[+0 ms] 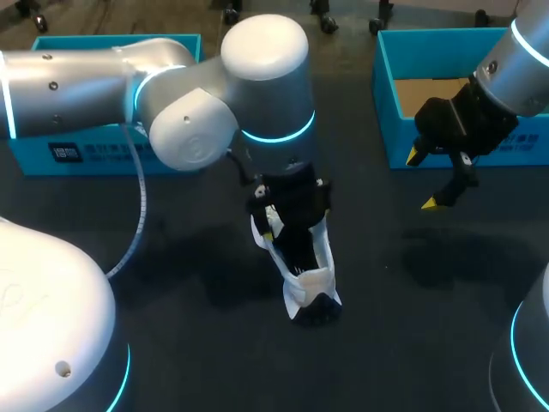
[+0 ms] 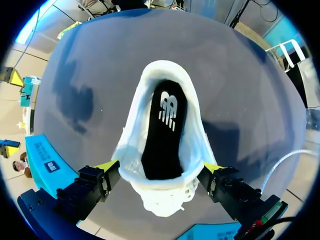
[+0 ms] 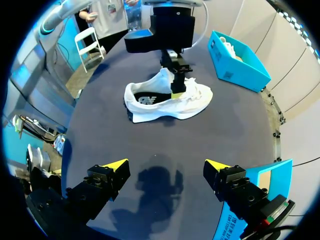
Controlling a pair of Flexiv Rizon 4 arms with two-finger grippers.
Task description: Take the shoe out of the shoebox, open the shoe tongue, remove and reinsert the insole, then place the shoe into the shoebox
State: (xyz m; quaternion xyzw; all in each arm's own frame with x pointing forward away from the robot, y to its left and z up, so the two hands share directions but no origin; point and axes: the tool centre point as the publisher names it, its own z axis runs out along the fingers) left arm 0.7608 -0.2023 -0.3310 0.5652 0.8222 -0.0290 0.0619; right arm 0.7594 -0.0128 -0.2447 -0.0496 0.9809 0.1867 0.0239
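While left gripper (image 2: 160, 166) sits open around collar of white shoe (image 2: 132, 130) on surface (image 1: 171, 257), right gripper (image 3: 166, 165) hovers wide, empty.

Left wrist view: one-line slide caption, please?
Left end effector sits open around the white shoe's collar, black insole seated inside.

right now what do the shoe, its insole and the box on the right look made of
The shoe: white knit or mesh textile, matte; its upper looks soft and textured. The insole: black, matte, probably fabric-topped foam; flat with a white printed logo. The right box: cardboard, going by the bare brown inside; smooth turquoise coating outside.
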